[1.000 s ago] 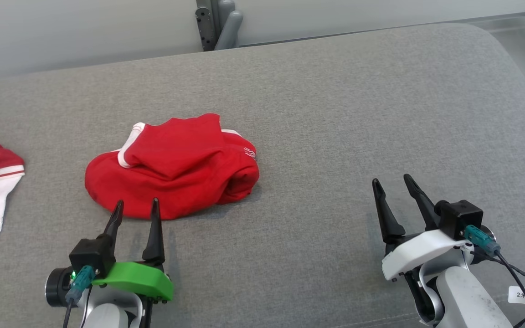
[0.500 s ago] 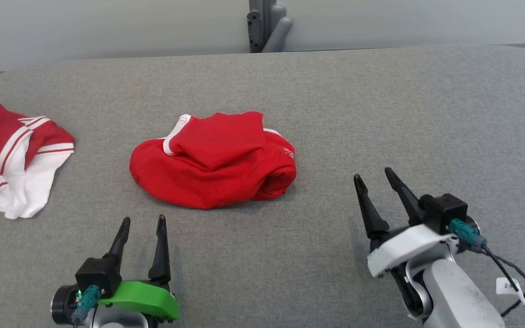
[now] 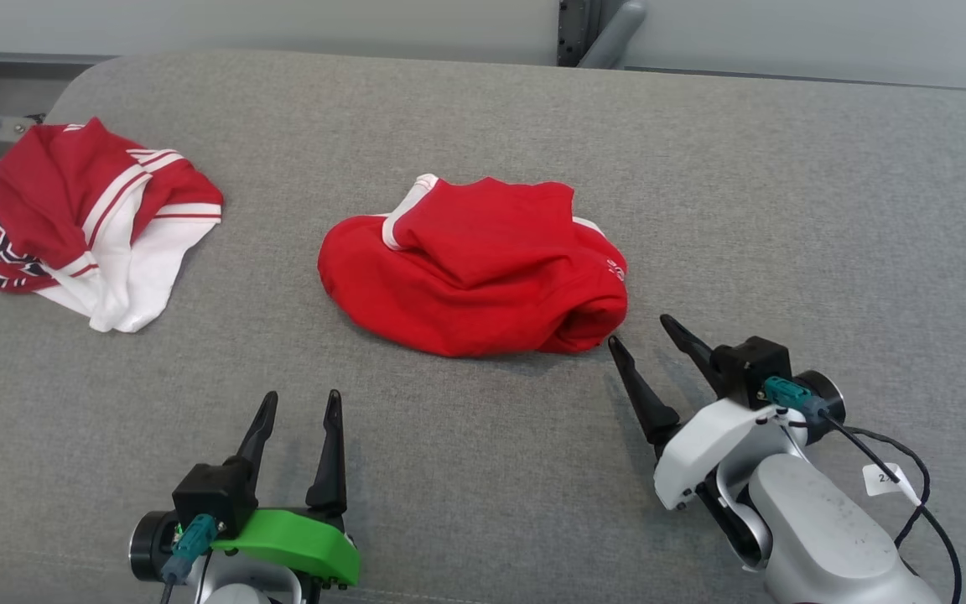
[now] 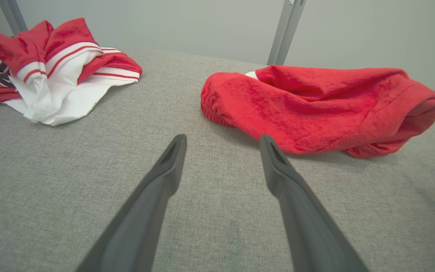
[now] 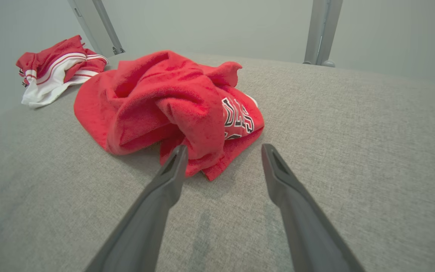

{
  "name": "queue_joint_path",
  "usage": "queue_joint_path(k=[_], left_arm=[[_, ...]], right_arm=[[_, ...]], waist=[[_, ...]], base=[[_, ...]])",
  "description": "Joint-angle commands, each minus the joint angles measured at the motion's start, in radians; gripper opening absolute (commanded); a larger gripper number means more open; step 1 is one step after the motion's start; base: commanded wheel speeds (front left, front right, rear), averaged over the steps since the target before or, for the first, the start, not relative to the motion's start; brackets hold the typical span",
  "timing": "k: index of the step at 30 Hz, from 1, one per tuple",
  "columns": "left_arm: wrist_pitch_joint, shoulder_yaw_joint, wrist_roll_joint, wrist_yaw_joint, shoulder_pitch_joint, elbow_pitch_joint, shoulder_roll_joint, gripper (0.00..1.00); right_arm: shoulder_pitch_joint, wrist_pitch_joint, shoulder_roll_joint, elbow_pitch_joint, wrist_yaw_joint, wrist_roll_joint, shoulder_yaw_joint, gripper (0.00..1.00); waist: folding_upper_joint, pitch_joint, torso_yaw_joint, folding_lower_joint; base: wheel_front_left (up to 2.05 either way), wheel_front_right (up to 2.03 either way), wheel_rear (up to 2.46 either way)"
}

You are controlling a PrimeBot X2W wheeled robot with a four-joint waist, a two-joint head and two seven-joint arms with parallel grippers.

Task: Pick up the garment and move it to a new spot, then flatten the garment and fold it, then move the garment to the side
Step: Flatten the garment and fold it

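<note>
We see the red garment lying bunched in a rounded heap near the middle of the grey woven cushion. It is soft knit cloth with a white-trimmed edge at its 11 o'clock and printed lettering on the fold at 3 o'clock. A second garment, red with white stripes, sits crumpled well apart at 9 o'clock of it. Our left gripper hovers at 7 o'clock of the heap, its tapered dark fingers spread and empty. Our right gripper is at 4 o'clock, fingers likewise spread. One tip sits just beside the rolled fold, perhaps brushing it.
</note>
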Motion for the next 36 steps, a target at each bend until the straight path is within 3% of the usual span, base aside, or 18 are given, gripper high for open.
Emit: queue_joint_path(k=[1,8,15,16,17,19,20,27,36], left_arm=[[0.000,-0.003,-0.009,0.000,-0.023,-0.005,0.003,1.00],[0.000,-0.036,-0.026,0.009,-0.047,-0.012,0.003,1.00],[0.000,-0.049,-0.042,0.012,-0.051,-0.013,0.003,1.00],[0.000,-0.051,-0.042,0.011,-0.052,-0.013,0.003,1.00],[0.000,-0.051,-0.042,0.010,-0.053,-0.014,0.003,1.00],[0.000,-0.050,-0.042,0.011,-0.056,-0.013,0.003,1.00],[0.000,-0.049,-0.042,0.011,-0.056,-0.013,0.003,1.00],[0.000,-0.033,-0.026,0.000,-0.035,-0.009,0.003,1.00],[0.000,-0.012,-0.007,-0.020,-0.014,0.003,0.003,1.00]], right_arm=[[-0.011,-0.003,-0.007,0.015,0.000,0.007,0.009,1.00],[-0.069,-0.003,-0.033,0.145,0.000,-0.004,0.031,1.00],[-0.115,-0.001,-0.016,0.234,0.000,-0.010,0.022,0.97],[-0.121,-0.001,-0.015,0.236,0.000,-0.012,0.021,0.87],[-0.124,0.000,-0.016,0.239,0.000,-0.015,0.021,0.67],[-0.122,0.000,-0.016,0.249,0.000,-0.017,0.021,0.05],[-0.120,0.000,-0.016,0.254,0.000,-0.018,0.018,0.00],[-0.089,-0.001,-0.036,0.189,-0.001,-0.005,-0.053,0.00],[-0.016,-0.002,-0.096,0.023,-0.001,-0.011,-0.171,0.00]], waist=[[0.0000,0.032,0.041,0.0000],[0.0000,0.088,0.115,0.0000],[0.0000,0.115,0.160,0.0000],[0.0000,0.117,0.164,0.0000],[0.0000,0.120,0.167,0.0000],[0.0000,0.121,0.171,0.0000],[0.0000,0.121,0.171,0.0000],[0.0000,0.090,0.120,0.0000],[0.0000,0.014,-0.027,0.0000]], base=[[0.00,0.00,0.00],[0.00,0.00,0.00],[0.00,0.00,0.00],[0.00,0.00,0.00],[0.00,0.00,0.00],[0.00,0.00,0.00],[0.00,0.00,0.00],[0.00,0.00,0.00],[0.00,0.00,0.00]])
